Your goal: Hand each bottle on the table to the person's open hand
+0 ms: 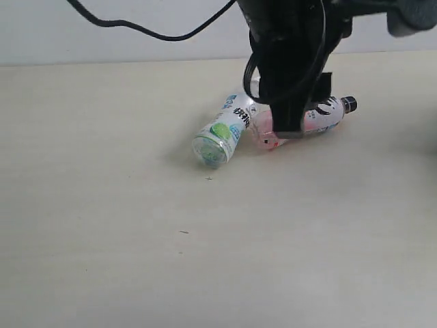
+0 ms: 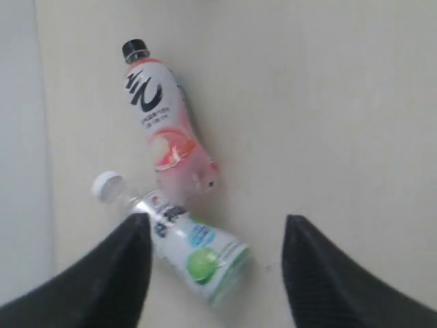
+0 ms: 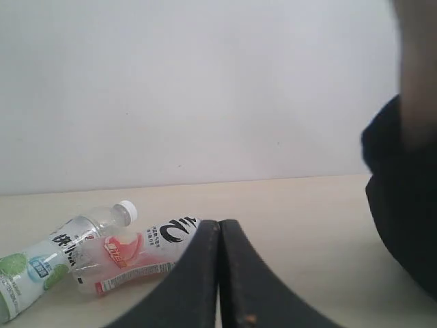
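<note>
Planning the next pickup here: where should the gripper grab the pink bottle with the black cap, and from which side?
Probably the labelled middle of the pink bottle, jaws across its width, coming straight down. It lies on its side on the table, flanks exposed; its base end meets the green-labelled bottle, so stay nearer the black cap.

pink bottle (image 2: 171,137), green-and-blue bottle (image 2: 201,253); cream table (image 1: 102,239)

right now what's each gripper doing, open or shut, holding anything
left gripper: open, holding nothing
right gripper: shut, holding nothing
</note>
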